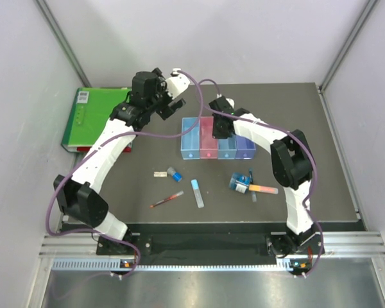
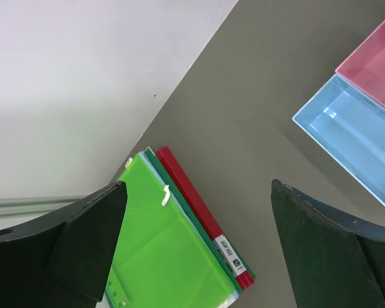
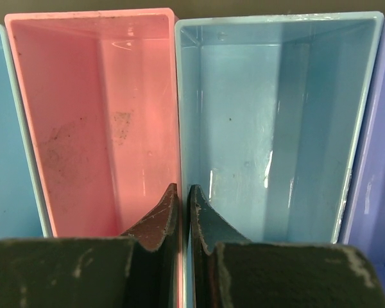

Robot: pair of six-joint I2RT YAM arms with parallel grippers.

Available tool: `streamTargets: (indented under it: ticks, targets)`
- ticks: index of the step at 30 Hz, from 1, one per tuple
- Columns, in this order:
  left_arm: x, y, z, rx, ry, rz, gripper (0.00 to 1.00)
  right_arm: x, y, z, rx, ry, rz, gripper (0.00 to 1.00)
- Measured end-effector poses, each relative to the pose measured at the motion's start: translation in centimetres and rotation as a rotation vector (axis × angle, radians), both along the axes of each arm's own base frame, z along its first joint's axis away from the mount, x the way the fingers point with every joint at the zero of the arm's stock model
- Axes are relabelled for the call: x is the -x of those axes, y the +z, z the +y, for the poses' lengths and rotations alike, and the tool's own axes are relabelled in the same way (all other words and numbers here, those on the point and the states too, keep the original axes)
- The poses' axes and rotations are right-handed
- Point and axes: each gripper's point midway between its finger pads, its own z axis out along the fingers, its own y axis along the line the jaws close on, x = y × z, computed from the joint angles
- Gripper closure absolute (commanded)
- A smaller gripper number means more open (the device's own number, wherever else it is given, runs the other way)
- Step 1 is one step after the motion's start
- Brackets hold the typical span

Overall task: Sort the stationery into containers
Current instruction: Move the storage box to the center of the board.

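**Right jaws gripping the bins, all the stationery lying on the bench**

The right jaws are pressing tight together and gripping a bin wall. They are sitting astride the wall shared by the pink bin [image 3: 90,115] and the light blue bin [image 3: 269,115], both of which are sitting empty. The left jaws are gaping fully apart, gripping nothing, and are pointing down at bare bench [image 1: 147,151] between the green binder [image 2: 160,256] and the end of the row of containers [image 1: 217,138].

Nearer the arm bases, the stationery is lying loose. A tiny white block [image 1: 160,173] is lying just beside a small blue cap [image 1: 174,173]. A thin red pen [image 1: 167,199] and a pale blue flat stick [image 1: 197,192] are lying in front of them. Off to the right, a blue-white roll [image 1: 239,183], a dark teal pen [image 1: 250,176] and an orange-pink marker [image 1: 263,188] are crowding together in one clump.

To my eye no sorting is done yet, and a few things are looking risky. If the right jaws move while gripping the dividing rim, they are likely to shove the whole joined row. The clump is asking for trouble, since closing on one piece could drag or flick its neighbours. The red pen and flat stick are lying so low that the jaws may scrape the bench and skid them away.
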Motion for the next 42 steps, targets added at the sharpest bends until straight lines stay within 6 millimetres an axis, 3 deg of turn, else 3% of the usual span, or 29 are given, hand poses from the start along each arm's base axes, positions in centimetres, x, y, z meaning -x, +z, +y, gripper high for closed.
streamTargets:
  ticks: [9, 25, 42]
  targets:
    - [0.2, -0.8, 0.1, 0.001, -0.001, 0.015, 0.01, 0.5, 0.0, 0.5, 0.021, 0.006, -0.006, 1.00]
    - [0.0, -0.6, 0.0, 0.041, 0.019, 0.004, 0.01, 0.3, 0.7, 0.2, 0.045, 0.019, -0.012, 1.00]
    - [0.0, -0.8, 0.5, 0.047, 0.045, 0.002, 0.01, -3.8, 0.3, 0.9, 0.059, 0.020, -0.052, 1.00]
